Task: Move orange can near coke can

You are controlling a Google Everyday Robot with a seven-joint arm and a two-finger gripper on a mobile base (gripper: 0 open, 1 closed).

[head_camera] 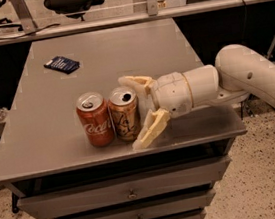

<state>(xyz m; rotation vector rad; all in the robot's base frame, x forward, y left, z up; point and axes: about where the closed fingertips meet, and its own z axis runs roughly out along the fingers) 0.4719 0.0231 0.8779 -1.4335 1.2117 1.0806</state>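
Note:
The orange can (124, 114) stands upright on the grey table (45, 138), right beside the red coke can (94, 119), nearly touching it. My gripper (130, 113) reaches in from the right on a white arm (254, 78). Its fingers are spread open around the orange can. One pale finger (136, 83) is behind the can. The other finger (152, 128) angles down in front and to the right of it, with a small gap to the can.
A dark blue flat packet (61, 64) lies at the table's back left. The cans stand near the front edge (118, 157), above a stack of drawers (131, 193). A rail and chairs are behind the table.

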